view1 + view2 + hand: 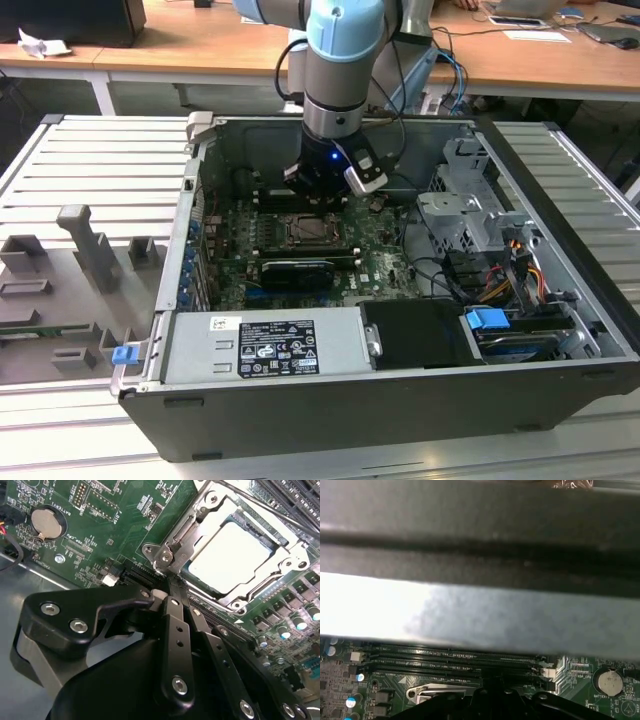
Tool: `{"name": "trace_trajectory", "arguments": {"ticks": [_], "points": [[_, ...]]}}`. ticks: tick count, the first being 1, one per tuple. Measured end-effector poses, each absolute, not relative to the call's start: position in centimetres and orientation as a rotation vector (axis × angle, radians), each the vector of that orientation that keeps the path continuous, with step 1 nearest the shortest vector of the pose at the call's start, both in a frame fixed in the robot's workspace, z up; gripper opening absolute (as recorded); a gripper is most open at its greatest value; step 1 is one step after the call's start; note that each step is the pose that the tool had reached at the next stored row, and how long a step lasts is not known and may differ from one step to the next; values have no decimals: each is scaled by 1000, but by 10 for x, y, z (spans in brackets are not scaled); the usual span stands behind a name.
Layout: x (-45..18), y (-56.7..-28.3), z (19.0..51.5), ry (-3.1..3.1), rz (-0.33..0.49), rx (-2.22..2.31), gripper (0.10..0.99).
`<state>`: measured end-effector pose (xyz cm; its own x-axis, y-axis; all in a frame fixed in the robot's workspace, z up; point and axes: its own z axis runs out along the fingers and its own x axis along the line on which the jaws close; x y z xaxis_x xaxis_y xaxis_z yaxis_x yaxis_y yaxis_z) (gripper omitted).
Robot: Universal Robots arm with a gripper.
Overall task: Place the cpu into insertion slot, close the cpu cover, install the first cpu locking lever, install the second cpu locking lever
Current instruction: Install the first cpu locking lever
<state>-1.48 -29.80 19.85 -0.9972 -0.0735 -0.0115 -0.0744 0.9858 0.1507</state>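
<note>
on the counter (560, 160) your open computer case (330, 420) lies on its side so the green board (100, 525) faces up and the arm can come straight down. the cpu (227, 555) already sits flat in the insertion slot (295, 562), with the cpu cover (182, 535) folded down around it. your hand (170, 587) is closed on nothing, tips together at the cover's hinged corner, a narrow point suited to pressing.

Matt silvery metal cpu (227, 555), shiny steel cpu cover (200, 517)
</note>
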Motion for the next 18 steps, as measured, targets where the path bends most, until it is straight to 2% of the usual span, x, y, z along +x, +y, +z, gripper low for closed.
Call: {"name": "trace_trajectory", "arguments": {"ticks": [18], "points": [[-15,-304,210,3124,237,-116,106]]}}
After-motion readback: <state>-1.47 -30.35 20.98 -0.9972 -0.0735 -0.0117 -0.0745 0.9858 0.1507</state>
